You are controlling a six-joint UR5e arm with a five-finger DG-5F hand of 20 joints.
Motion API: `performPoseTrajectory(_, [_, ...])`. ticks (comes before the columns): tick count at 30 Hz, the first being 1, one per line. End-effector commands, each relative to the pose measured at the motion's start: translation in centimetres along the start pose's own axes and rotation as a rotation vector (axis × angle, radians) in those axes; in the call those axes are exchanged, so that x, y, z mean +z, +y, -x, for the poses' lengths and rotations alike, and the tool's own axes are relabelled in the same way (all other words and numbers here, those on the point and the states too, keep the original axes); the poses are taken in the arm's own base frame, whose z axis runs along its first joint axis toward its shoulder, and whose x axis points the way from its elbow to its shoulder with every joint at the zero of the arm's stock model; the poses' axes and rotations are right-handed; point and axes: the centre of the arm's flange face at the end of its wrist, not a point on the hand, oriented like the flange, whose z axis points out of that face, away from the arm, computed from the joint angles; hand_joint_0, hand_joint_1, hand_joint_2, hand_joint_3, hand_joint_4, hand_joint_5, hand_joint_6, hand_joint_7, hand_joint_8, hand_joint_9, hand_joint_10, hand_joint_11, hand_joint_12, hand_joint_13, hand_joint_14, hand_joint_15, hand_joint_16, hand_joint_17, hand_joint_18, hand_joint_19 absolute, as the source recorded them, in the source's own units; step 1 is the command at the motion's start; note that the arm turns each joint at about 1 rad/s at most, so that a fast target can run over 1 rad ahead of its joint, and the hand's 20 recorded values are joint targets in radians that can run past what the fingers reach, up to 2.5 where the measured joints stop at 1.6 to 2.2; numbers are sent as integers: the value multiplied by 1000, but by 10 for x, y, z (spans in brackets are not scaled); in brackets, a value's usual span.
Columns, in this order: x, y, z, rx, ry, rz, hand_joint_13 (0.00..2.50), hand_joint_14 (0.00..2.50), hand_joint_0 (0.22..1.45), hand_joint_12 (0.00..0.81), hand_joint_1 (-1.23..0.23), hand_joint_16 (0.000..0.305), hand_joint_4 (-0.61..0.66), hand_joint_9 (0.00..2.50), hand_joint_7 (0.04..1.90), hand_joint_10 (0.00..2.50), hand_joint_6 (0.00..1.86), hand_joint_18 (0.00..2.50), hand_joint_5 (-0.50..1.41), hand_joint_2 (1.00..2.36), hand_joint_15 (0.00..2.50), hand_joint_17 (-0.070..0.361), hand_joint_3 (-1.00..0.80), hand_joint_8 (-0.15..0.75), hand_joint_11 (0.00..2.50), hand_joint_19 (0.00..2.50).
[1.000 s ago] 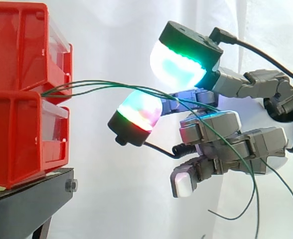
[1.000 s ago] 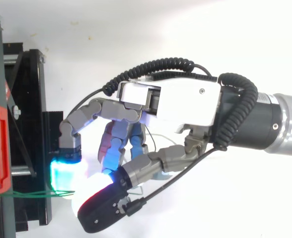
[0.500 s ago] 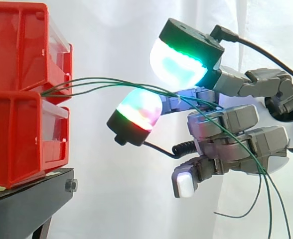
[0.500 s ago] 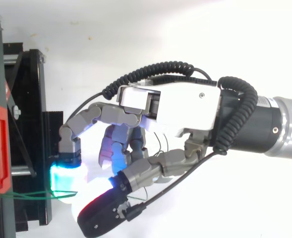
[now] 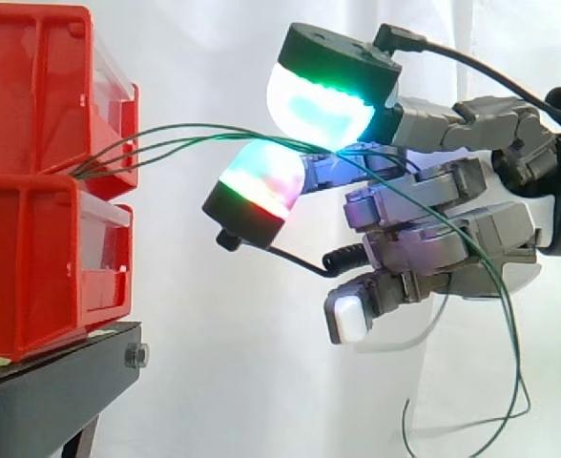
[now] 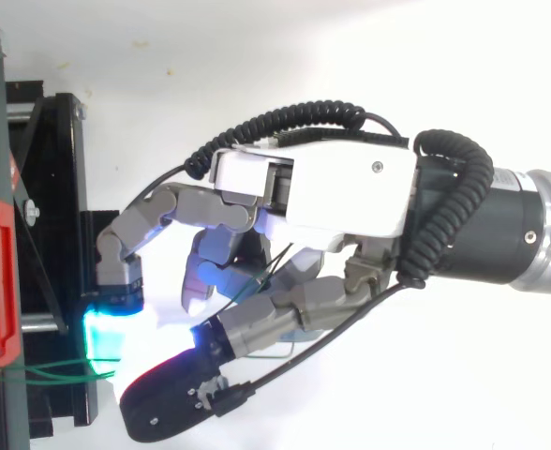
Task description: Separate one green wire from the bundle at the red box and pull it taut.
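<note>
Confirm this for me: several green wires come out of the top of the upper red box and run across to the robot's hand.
Not quite. The green wires come out at the seam between the two stacked red boxes, not from the top of the upper one. The side view shows this. From there they do run across to the hand.

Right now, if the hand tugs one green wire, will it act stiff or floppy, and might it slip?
Probably floppy yet springy: the green wires hold a shallow arc from the red bins to the hand, then hang in loose loops below it. Likely very light, sagging little across that gap. Thin and smooth-looking, one could slip when pulled.
</note>
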Motion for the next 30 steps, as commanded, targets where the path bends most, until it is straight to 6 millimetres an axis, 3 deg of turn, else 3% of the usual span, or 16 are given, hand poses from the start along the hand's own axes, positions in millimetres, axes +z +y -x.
performPoseTrajectory(1, [-1, 2, 1, -10, 6, -30, 1917, 11, 631, 328, -650, 57, 171, 1372, 878, 1595, 918, 1066, -213, 1009, 1508, 129, -414, 280, 1179, 527])
performPoseTrajectory(7, [0, 2, 1, -24, 2, -21, 1923, 78, 580, 338, -616, 58, 185, 1395, 878, 1768, 915, 1088, -210, 1000, 1480, 131, -500, 278, 1091, 530])
performPoseTrajectory(19, [0, 2, 0, -28, 4, -19, 1918, 122, 568, 336, -610, 59, 189, 1396, 882, 1810, 911, 1100, -211, 1000, 1464, 133, -500, 284, 1075, 532])
performPoseTrajectory(20, [0, 3, 0, -28, 7, -18, 1915, 146, 556, 345, -576, 60, 191, 1400, 879, 1745, 907, 1101, -211, 1000, 1449, 135, -500, 288, 1108, 536])
performPoseTrajectory(23, [0, 3, 2, -28, 4, -19, 1895, 142, 533, 351, -510, 63, 199, 1461, 879, 1128, 871, 1101, -210, 1000, 1427, 142, -500, 301, 1295, 531])
performPoseTrajectory(30, [1, -1, 16, -25, -14, -25, 1883, 62, 590, 334, -477, 61, 169, 1491, 925, 991, 870, 1075, -207, 1006, 1453, 136, -429, 279, 1375, 557])
